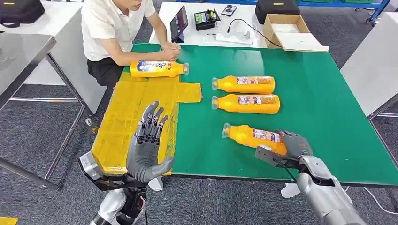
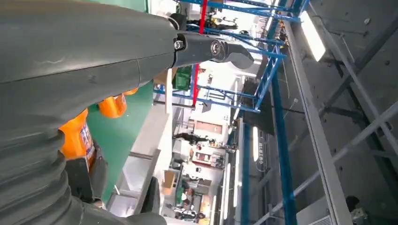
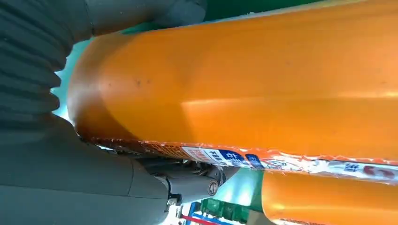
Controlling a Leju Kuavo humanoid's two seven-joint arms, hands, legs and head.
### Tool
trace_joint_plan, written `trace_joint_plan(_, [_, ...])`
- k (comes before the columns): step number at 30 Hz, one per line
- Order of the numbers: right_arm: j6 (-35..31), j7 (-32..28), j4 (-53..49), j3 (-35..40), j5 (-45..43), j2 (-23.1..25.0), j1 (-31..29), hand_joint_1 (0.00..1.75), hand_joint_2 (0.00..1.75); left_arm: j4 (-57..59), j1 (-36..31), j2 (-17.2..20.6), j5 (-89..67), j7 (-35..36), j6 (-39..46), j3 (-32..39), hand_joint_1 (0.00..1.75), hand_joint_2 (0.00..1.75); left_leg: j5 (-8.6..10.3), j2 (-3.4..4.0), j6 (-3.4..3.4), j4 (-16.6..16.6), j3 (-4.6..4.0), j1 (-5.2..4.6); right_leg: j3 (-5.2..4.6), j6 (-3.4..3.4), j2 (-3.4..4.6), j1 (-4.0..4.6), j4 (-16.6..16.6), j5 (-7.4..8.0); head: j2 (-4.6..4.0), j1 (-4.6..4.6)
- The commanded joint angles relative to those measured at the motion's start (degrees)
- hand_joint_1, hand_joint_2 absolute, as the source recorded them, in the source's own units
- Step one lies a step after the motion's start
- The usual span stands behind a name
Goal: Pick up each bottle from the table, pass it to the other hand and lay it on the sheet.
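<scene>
Four orange bottles lie on the green table (image 1: 319, 122). One bottle (image 1: 157, 69) rests at the far end of the yellow sheet (image 1: 117, 122). Two more (image 1: 244, 84) (image 1: 246, 103) lie side by side mid-table. The nearest bottle (image 1: 251, 136) lies on the table with my right hand (image 1: 293, 143) wrapped around its base end. In the right wrist view that bottle (image 3: 244, 84) sits between the thumb and fingers of the right hand (image 3: 70, 159). My left hand (image 1: 148, 145) is raised above the sheet's near end, fingers spread and holding nothing.
A person (image 1: 117, 28) sits at the table's far left corner, hands resting beside the bottle on the sheet. Behind the table stand a tablet (image 1: 179, 23), a cardboard box (image 1: 288, 30) and cables. Grey tables flank both sides.
</scene>
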Motion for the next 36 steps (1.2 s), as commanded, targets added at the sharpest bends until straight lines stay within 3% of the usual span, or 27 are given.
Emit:
trace_joint_plan(1, [-4.5, -4.7, 9.8, -1.7, -2.9, 2.1, 4.4, 1.75, 1.75, 3.6, -2.5, 1.5, 0.4, -0.9, 0.1, -0.9, 0.00, 1.75, 0.06, -0.16, 0.06, -0.1, 0.13, 0.07, 0.18, -0.13, -0.28, 0.11, -0.2, 0.01, 0.00, 0.00])
trace_joint_plan(3, [-4.5, -12.7, 7.2, -4.9, -9.9, 3.8, 6.8, 1.75, 1.75, 2.9, -2.1, 1.3, 0.6, -1.6, 2.2, -0.5, 0.00, 1.75, 0.06, -0.14, 0.06, -0.2, 0.20, 0.08, 0.21, -0.14, -0.26, 0.12, -0.2, 0.02, 0.00, 0.00])
trace_joint_plan(5, [-2.2, -18.6, -1.0, -8.7, -19.1, 5.7, 12.3, 1.75, 1.75, 2.6, -0.9, -0.8, 2.3, 0.1, 9.9, 1.4, 0.00, 1.75, 0.06, -0.12, 0.05, -0.2, 0.16, 0.10, 0.32, -0.15, -0.25, 0.14, -0.3, 0.04, 0.00, 0.00])
trace_joint_plan(7, [-1.5, -19.8, -14.6, -11.3, -27.3, 8.6, 19.8, 1.75, 1.75, 4.9, 0.3, -3.0, 7.6, 9.5, 21.1, 2.6, 0.00, 1.75, 0.03, -0.18, 0.05, -0.2, 0.20, 0.14, 0.54, -0.19, -0.34, 0.18, -0.3, 0.00, 0.00, -0.02])
trace_joint_plan(9, [-4.2, -19.5, -23.5, -9.4, -28.1, 9.9, 23.2, 1.75, 1.75, 10.7, -0.2, -3.3, 12.5, 13.5, 26.5, 2.4, 0.00, 1.75, -0.02, -0.09, 0.03, -0.2, 0.27, 0.17, 0.59, -0.19, -0.24, 0.22, -0.3, -0.03, 0.00, 0.04])
trace_joint_plan(11, [-3.9, -20.0, -28.7, -7.0, -31.6, 11.8, 22.8, 1.75, 1.75, 18.1, -1.7, -2.5, 17.6, 13.0, 24.3, 0.3, 0.00, 1.75, -0.06, 0.11, -0.03, -0.3, 0.30, 0.16, 0.57, -0.22, -0.05, 0.22, -0.3, 0.01, 0.00, 0.00])
trace_joint_plan(22, [-4.9, -20.5, -28.5, -4.1, -34.4, 11.5, 20.2, 1.75, 1.75, 20.1, -2.4, -1.7, 20.4, 11.9, 22.4, -3.0, 0.00, 1.75, 0.00, 0.13, -0.11, -0.1, -0.63, 0.23, -0.36, -0.14, 0.01, 0.21, 0.0, 0.00, 0.00, 0.00])
trace_joint_plan(33, [-5.4, -23.2, -25.3, -0.5, -37.8, 15.8, 17.3, 1.75, 1.75, 17.5, -3.8, 1.1, 17.9, 12.4, 18.2, -9.4, 0.00, 1.75, -0.02, 0.31, -0.13, -0.1, -0.80, 0.17, -0.57, -0.20, 0.17, 0.18, 0.0, 0.04, 0.00, -0.02])
trace_joint_plan(36, [-5.7, -22.8, -22.9, 1.7, -37.7, 16.5, 16.6, 1.75, 1.75, 15.6, -4.1, 1.6, 13.1, 10.7, 19.1, -10.7, 0.00, 1.75, -0.08, 0.47, -0.03, -0.2, -0.44, 0.17, -0.27, -0.39, 0.17, 0.25, -0.1, -0.01, 0.00, -0.02])
